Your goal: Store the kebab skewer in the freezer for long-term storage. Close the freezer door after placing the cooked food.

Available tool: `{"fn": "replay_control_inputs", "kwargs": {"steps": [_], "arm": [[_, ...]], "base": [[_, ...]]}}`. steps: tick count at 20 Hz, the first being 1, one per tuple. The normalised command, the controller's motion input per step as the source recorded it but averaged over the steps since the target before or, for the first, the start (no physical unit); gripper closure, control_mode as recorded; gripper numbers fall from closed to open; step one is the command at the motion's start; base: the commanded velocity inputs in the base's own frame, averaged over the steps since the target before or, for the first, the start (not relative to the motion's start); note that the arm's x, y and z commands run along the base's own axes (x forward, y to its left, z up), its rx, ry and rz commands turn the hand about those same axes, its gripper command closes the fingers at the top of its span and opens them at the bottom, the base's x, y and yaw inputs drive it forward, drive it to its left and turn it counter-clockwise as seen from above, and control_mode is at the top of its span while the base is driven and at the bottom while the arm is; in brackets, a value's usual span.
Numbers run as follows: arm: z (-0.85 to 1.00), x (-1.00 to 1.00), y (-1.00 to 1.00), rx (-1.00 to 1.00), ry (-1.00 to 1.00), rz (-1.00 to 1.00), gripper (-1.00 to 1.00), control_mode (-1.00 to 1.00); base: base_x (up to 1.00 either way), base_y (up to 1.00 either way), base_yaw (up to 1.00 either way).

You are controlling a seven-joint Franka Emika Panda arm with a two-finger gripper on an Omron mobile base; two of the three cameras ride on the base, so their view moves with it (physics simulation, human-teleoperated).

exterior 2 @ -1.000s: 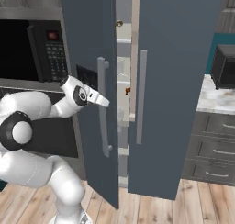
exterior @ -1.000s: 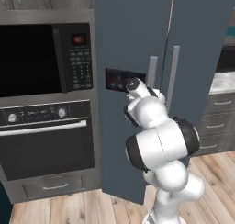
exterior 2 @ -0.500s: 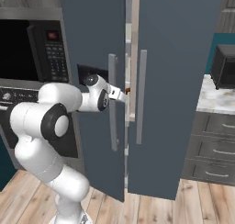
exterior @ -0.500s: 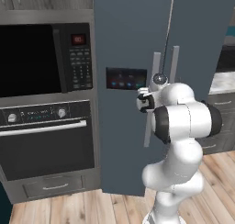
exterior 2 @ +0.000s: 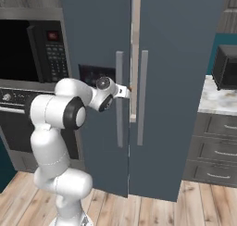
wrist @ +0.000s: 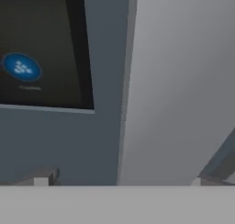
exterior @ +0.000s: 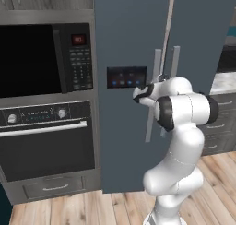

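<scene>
In the left base view the gripper (exterior: 139,93) sits against the freezer door (exterior: 124,44), just below and right of its small black display panel (exterior: 126,77) and at its long silver handle (exterior: 151,102). The door is a flat, matte blue-grey slab and gives the fingers nothing to catch on but the handle. A push near the handle edge could slide onto the rounded metal bar, or the wrist could foul the display.

In the right base view the gripper (exterior 2: 124,91) rests at the door's handle (exterior 2: 120,106), and a narrow pale strip of the freezer (exterior 2: 185,58) interior shows between the two doors, so I judge the door not quite shut. If the arm lets off early, that gap stays. The kebab skewer cannot be made out; I take it to be inside.

In the hand view the glossy black display panel (wrist: 43,48) with a blue icon fills the upper left corner, the brushed silver handle (wrist: 183,81) the right side. The jaws stand wide apart, holding nothing.
</scene>
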Motion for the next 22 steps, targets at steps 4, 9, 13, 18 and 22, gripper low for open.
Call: {"fn": "replay_control_inputs", "kwargs": {"steps": [4, 9, 13, 18, 22], "arm": [[0.27, 0.66, -0.17, 0.02, 0.12, 0.12, -1.00, -1.00], [0.23, 0.58, -0.34, 0.10, 0.06, 0.16, -1.00, -1.00], [0.13, 0.41, -0.11, 0.03, 0.01, 0.07, -1.00, -1.00], [0.00, 0.44, 0.00, -0.01, 0.00, 0.00, -1.00, -1.00], [0.02, 0.58, 0.00, -0.06, 0.07, 0.00, -1.00, -1.00]], "base": [[0.00, 0.00, 0.00], [0.00, 0.00, 0.00], [0.00, 0.00, 0.00], [0.00, 0.00, 0.00], [0.00, 0.00, 0.00]]}}
